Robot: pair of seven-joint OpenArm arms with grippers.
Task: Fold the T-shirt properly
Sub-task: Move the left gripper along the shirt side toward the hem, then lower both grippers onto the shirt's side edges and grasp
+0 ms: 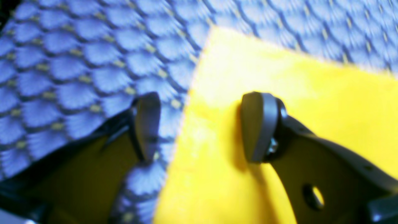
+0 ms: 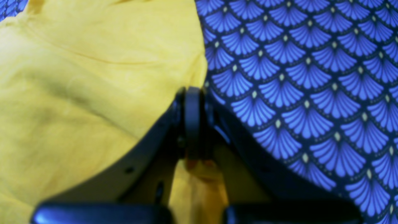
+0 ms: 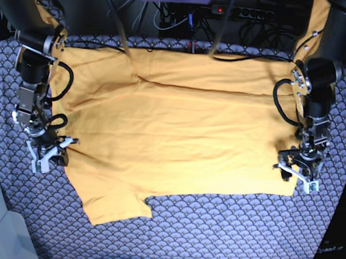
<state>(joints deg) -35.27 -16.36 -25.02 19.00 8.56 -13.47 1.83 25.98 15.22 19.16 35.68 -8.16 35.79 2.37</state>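
Yellow-orange T-shirt (image 3: 178, 135) lies spread (lightly creased), right gripper (image 2: 192, 93) pinching its edge, left gripper (image 1: 199, 124) agape.

T-shirt (image 3: 178, 141) flat on the patterned cloth (image 3: 226, 229), between both tools at its side edges

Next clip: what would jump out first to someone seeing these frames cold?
The big yellow-orange T-shirt spread nearly flat over the blue scale-patterned cloth, one sleeve jutting toward the near edge. Then the two arms at its sides: the right gripper is shut on the shirt's edge, on the base view's left, while the left gripper hangs open astride the opposite corner, one finger over yellow fabric, one over the patterned cloth.
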